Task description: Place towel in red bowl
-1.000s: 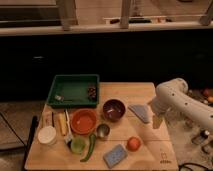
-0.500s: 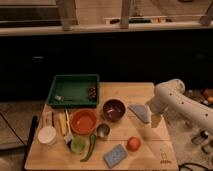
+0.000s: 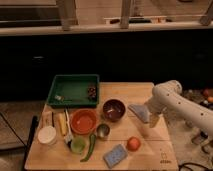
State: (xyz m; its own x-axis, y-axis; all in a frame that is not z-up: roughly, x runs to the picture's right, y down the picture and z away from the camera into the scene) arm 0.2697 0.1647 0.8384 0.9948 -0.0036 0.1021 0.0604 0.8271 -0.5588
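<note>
Leftward toward the red bowl (image 3: 83, 121) our arm has edged, our spread hand (image 3: 151, 119) hovering farthest right of it, the towel (image 3: 139, 113) lying ungrasped on the bench (image 3: 160, 147) between them, so grasping, carrying and dropping all remain.

The robot's arm (image 3: 181, 103) is smooth white, built of thick rounded shells that meet at a bulbous joint. Its pale gripper (image 3: 151, 119), spread wide, sits just beside the towel's (image 3: 139, 113) right edge.
</note>
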